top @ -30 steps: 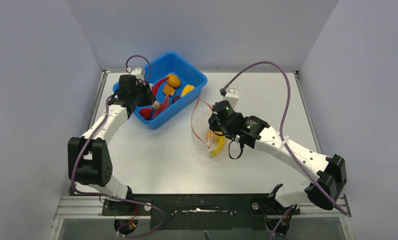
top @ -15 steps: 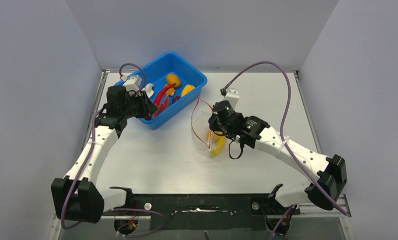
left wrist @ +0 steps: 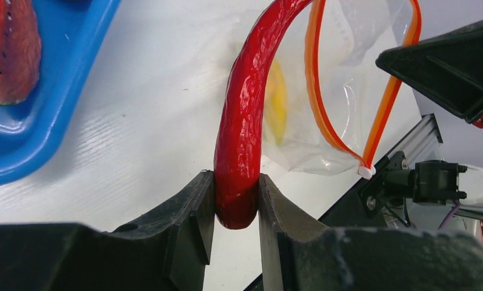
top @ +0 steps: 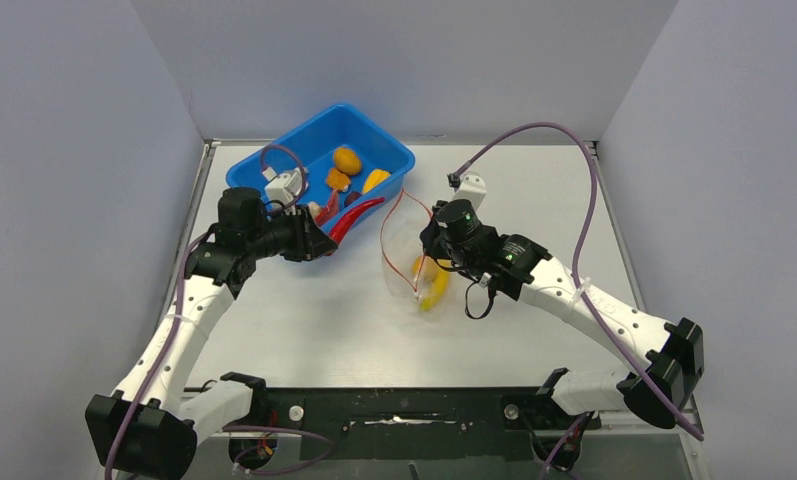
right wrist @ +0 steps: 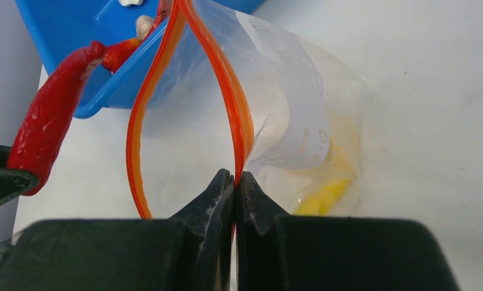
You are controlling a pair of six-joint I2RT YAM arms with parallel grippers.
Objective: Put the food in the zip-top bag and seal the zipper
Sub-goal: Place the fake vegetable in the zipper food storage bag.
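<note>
- Grey walls close in a white table (top: 304,320); both arms are bolted at its near edge, nearer than the bag (top: 402,262).
- Bag: clear and floppy, it lies near the table's middle with its mouth turned to the far left and standing agape.
- Banana (top: 435,288): inside the bag, at its near, closed end.
- Right gripper (right wrist: 234,182): at the bag's right side, its fingers are pressed together on the zipper (right wrist: 229,97). They pinch one lip of the mouth, while the other lip bows away in an open orange loop.
- Left gripper (left wrist: 237,209): just left of the bag, it pinches the chili (left wrist: 246,133) by its thick end, one finger on each side.
- Chili: it juts from those fingers toward the bag's mouth, off the table. Its thin tip is close to the zipper loop and outside it.
- Tub (top: 399,160): blue, beyond the bag to the far left, with one corner near the bag's mouth.
- Inside the tub, farther from the bag: orange lumps (top: 347,160), a yellow piece (top: 375,180), a red slice (left wrist: 11,54) and a white piece (right wrist: 145,24).
</note>
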